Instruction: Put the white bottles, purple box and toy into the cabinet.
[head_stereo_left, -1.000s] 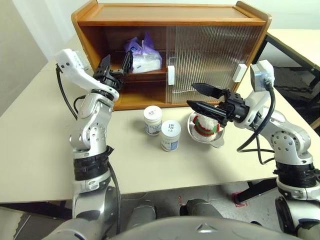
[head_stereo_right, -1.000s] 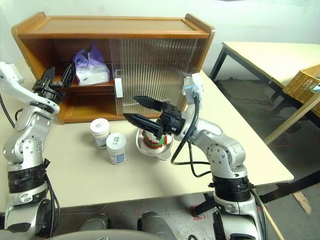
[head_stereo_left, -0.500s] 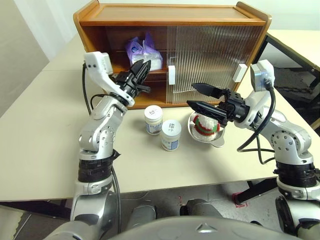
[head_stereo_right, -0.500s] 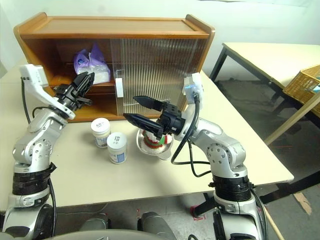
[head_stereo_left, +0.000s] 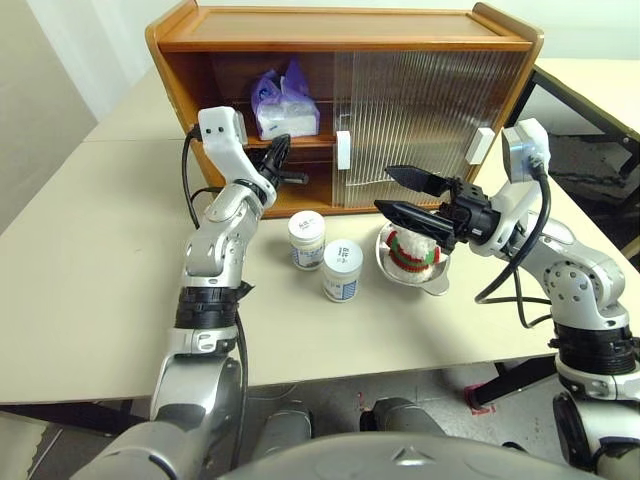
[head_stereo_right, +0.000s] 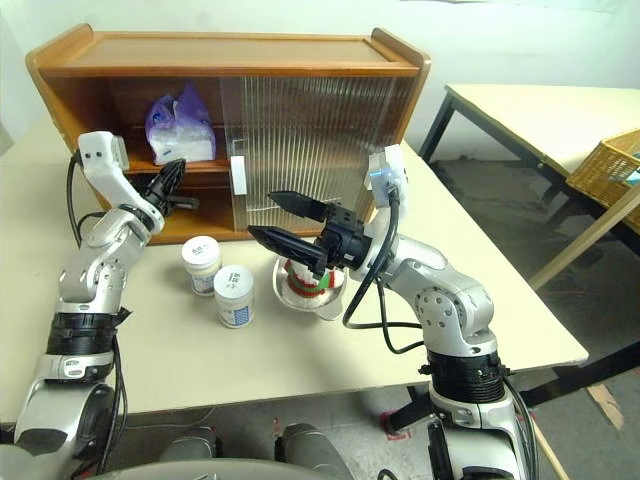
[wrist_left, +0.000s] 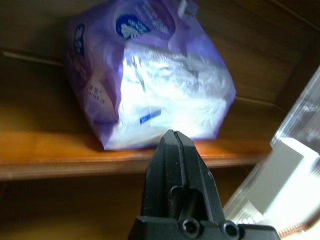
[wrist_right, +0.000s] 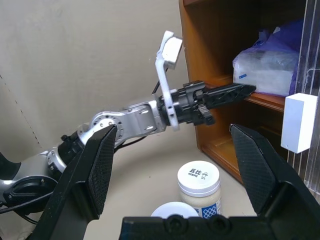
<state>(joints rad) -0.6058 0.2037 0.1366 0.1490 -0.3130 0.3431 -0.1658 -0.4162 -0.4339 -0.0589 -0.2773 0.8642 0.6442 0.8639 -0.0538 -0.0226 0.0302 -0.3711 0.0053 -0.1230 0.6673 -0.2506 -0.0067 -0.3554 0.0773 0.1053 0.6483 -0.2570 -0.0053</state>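
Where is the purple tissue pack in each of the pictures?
Left eye view: purple box on the cabinet's upper shelf, left open side.
Right eye view: same shelf, upper left.
Left wrist view: beyond the shut left gripper.
Right wrist view: upper right.
Shared landmark: white door handle.

Left tool (head_stereo_left: 284, 151) closed, empty, arm stretched forward; right tool (head_stereo_left: 397, 194) spread wide, pointing left, empty.

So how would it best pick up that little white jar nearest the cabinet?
Probably around the white screw lid, from straight above. The jar stands upright on the table, lid facing up, and the second jar close beside it crowds a sideways approach.
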